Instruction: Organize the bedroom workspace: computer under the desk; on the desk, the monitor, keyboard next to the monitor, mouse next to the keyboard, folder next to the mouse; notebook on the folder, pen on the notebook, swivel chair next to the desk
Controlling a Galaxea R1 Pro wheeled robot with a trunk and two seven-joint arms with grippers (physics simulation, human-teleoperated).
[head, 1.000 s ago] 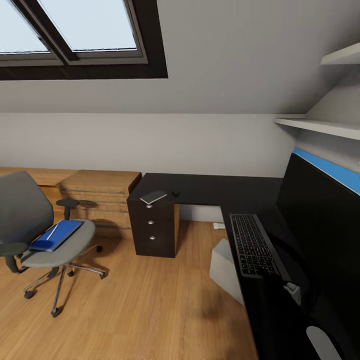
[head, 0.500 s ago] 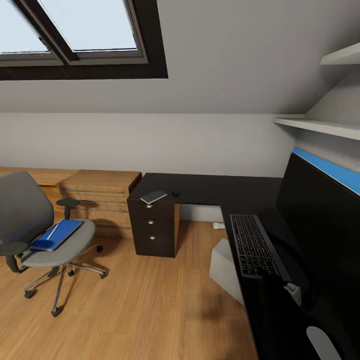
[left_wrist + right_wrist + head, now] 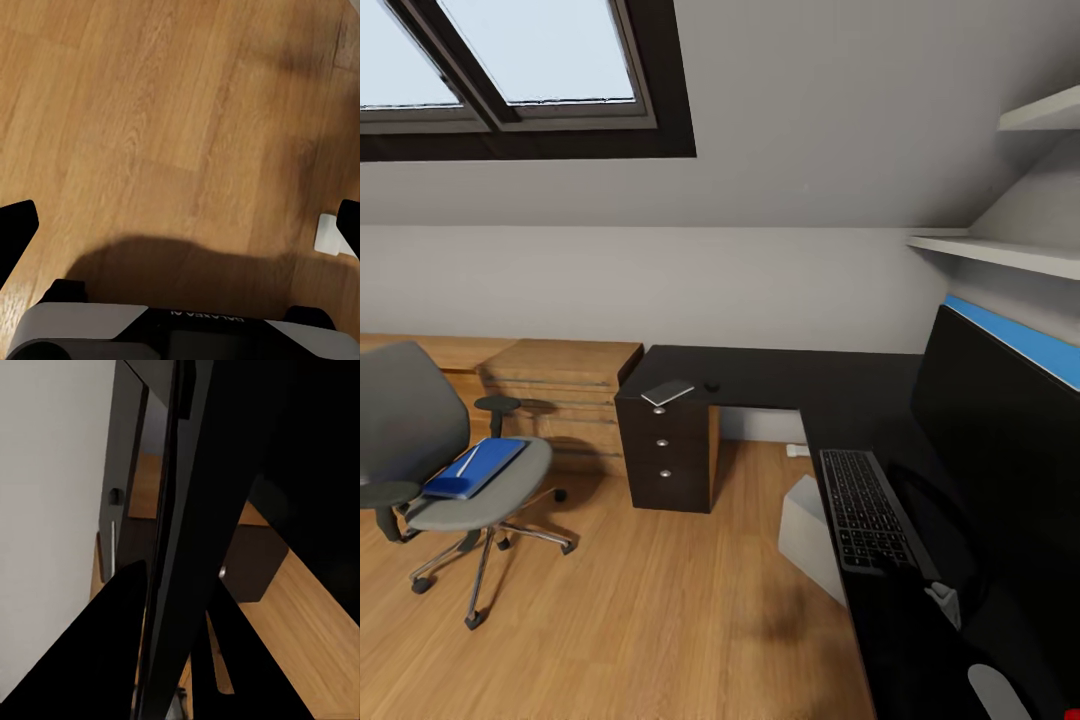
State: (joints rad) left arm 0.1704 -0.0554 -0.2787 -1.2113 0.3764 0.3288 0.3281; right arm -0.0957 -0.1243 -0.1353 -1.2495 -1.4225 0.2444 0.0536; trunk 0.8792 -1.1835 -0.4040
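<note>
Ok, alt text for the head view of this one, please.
An L-shaped black desk holds a keyboard beside a large monitor at right, with a notebook and mouse above its drawers. A grey swivel chair at left carries a blue folder with a pen on it.

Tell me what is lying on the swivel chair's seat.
On the swivel chair seat lies the blue folder, with a thin white pen on top. Whatever is beneath the folder is covered.
</note>
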